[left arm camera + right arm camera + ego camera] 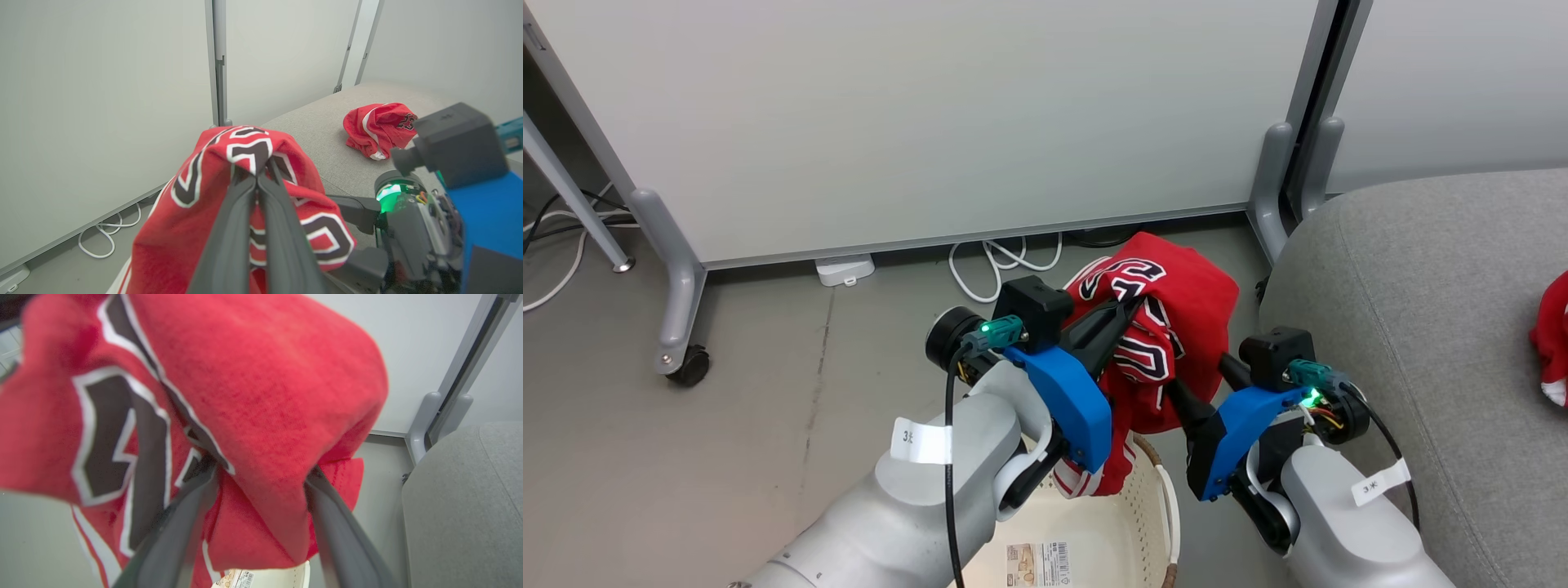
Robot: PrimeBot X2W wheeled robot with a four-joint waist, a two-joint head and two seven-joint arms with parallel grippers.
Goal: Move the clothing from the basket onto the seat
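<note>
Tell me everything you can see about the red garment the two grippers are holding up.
The held garment is red knit-looking cloth with large black lettering outlined in white and white stripe trim at its lower end. Bunched and lifted above the basket, its tail hangs towards the basket's inside. The left gripper is shut on a fold near its top; the right gripper has its fingers apart with cloth draped over and between them. It hangs beside the seat, apart from it.

The pale grey left arm (907,506) enters the head view from seven o'clock. Its left gripper (1125,312), two long dark fingers, points to one o'clock and is pinched tight on a red striped garment (1192,294). The pale grey right arm (1347,523) enters from five o'clock, and its right gripper (1202,382) angles to eleven o'clock with fingers spread.
</note>
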